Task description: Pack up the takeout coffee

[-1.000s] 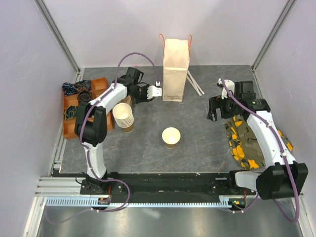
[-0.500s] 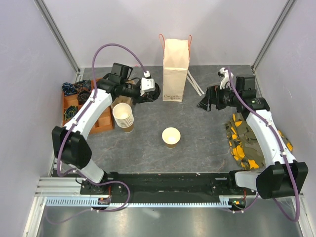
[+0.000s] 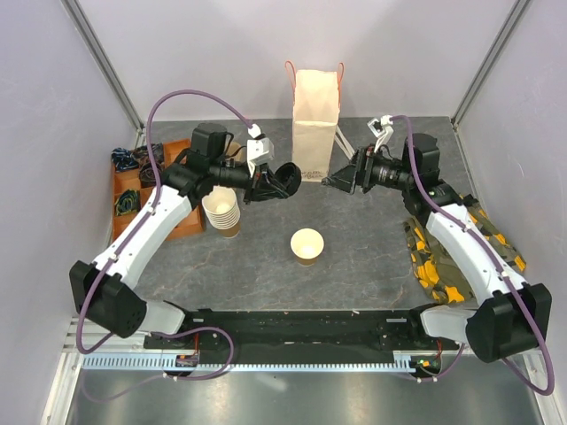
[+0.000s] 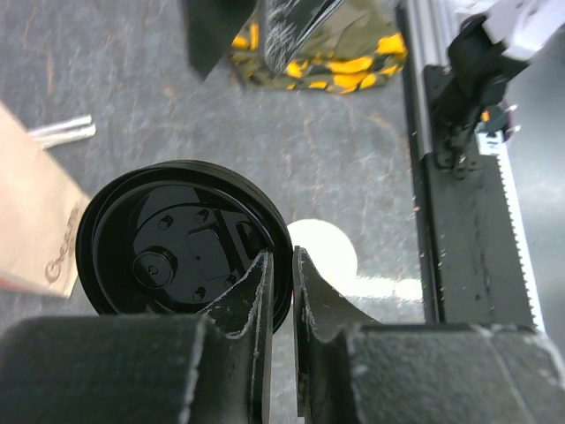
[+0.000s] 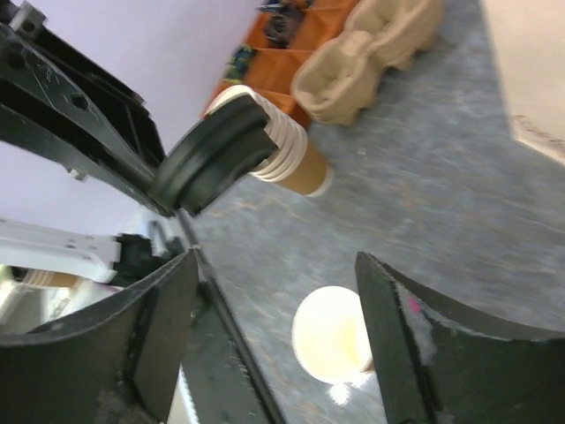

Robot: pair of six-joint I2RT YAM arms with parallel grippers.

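No lidded cup shows. A single tan paper cup (image 3: 307, 245) stands open-topped mid-table; it also shows in the left wrist view (image 4: 325, 249) and the right wrist view (image 5: 335, 340). My left gripper (image 3: 276, 181) is shut on the rim of a black lid (image 3: 287, 179) and holds it in the air, up and left of the cup, in front of the paper bag (image 3: 316, 124). In the left wrist view the fingers (image 4: 281, 261) pinch the lid's edge (image 4: 177, 238). My right gripper (image 3: 341, 180) is open and empty, facing the lid (image 5: 216, 150) from the right.
A stack of lidless cups (image 3: 221, 210) stands left of the single cup. An orange tray (image 3: 133, 190) of coiled cords and a cardboard cup carrier (image 5: 371, 53) sit at the left. Two straws (image 3: 350, 146) lie by the bag. A camouflage-patterned pouch (image 3: 438, 252) lies at the right.
My left arm has stretched out and carried the lid rightward, in front of the bag. My right gripper has swung left toward the middle and turned to face the lid.
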